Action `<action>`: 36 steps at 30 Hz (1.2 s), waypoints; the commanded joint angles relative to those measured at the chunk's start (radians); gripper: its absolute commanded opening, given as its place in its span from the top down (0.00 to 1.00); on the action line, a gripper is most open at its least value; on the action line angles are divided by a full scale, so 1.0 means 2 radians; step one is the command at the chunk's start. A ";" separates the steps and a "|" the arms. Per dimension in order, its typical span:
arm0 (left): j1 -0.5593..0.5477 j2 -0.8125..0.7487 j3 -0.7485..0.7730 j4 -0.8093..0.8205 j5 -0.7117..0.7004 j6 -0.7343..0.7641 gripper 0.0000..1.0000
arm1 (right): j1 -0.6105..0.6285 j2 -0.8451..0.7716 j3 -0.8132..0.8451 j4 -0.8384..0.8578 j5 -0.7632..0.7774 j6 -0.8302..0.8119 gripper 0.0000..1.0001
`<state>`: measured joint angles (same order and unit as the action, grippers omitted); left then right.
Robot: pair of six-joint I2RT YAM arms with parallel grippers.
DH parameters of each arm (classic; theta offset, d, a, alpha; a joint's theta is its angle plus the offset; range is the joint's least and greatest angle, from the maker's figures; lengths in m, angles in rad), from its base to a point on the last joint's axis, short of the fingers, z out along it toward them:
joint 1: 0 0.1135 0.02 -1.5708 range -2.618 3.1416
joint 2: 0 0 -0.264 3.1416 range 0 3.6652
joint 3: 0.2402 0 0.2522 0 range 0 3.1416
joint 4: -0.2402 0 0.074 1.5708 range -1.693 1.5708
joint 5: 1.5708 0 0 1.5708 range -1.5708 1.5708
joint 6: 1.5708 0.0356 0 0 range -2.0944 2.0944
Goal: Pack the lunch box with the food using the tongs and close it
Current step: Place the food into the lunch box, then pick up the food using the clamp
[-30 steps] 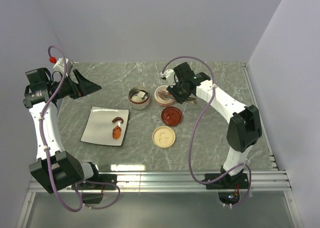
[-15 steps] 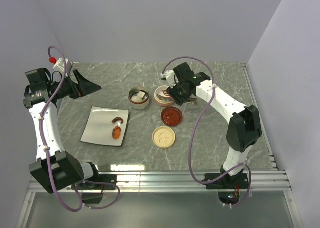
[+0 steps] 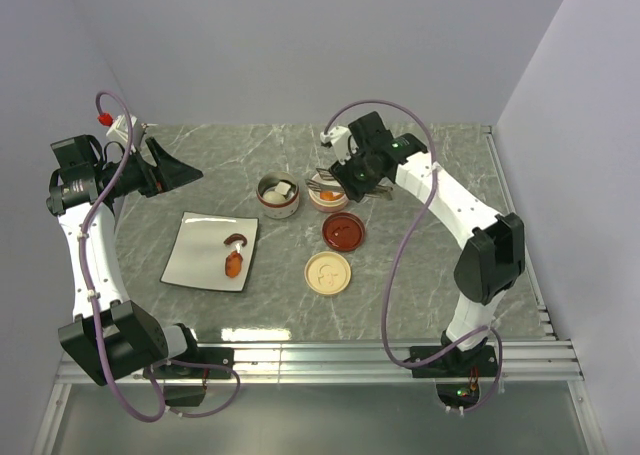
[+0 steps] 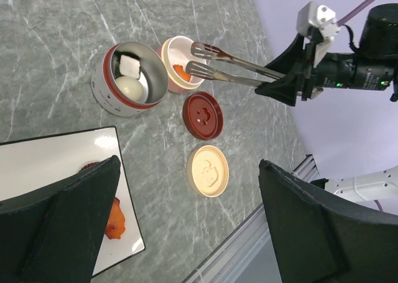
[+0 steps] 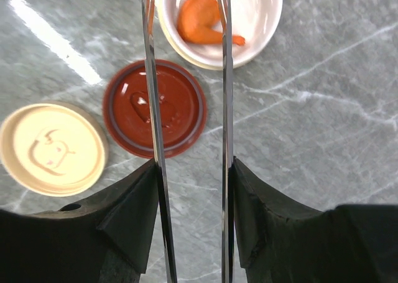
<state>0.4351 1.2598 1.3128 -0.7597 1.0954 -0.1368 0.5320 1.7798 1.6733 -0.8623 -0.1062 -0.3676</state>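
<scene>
Right gripper (image 5: 193,186) clamps the handle end of the tongs (image 5: 151,109), whose two arms stand apart. The left gripper (image 3: 185,173) hangs wide open and empty at the far left. The tong tips hover over the pale bowl (image 5: 255,15), where an orange fried piece (image 5: 199,22) lies free between them. The drop looks done, so the next move is probably to raise the tips clear of the rim. They should stay spread before swinging left to the white plate (image 3: 200,255) for more food. The tongs' long axis runs left to right, tips pointing left.
</scene>
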 commanded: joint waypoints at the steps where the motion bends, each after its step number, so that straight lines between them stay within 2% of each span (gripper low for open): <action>1: 0.002 -0.004 0.009 0.015 0.014 0.000 0.01 | 0.008 -0.045 0.037 -0.017 -0.047 0.007 0.47; 4: 0.002 -0.005 0.008 0.015 0.014 -0.001 0.01 | 0.027 -0.064 0.037 -0.025 -0.074 0.003 0.47; 11: 0.003 -0.008 0.003 0.017 0.013 -0.005 0.01 | 0.140 -0.062 0.025 -0.023 -0.070 0.024 0.47; 15: 0.002 -0.011 0.002 0.014 0.011 -0.004 0.01 | 0.209 -0.034 0.026 -0.016 -0.067 0.043 0.47; 19: 0.002 -0.015 0.002 0.004 0.004 0.005 0.01 | 0.242 0.020 0.058 -0.037 -0.080 0.052 0.47; 36: 0.003 -0.018 -0.005 -0.003 -0.005 0.022 0.01 | 0.253 0.109 0.120 -0.044 -0.106 0.144 0.43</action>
<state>0.4351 1.2545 1.3102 -0.7689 1.0828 -0.1234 1.0382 1.9869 1.8664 -0.9585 -0.2981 -0.1329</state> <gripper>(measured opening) 0.995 0.570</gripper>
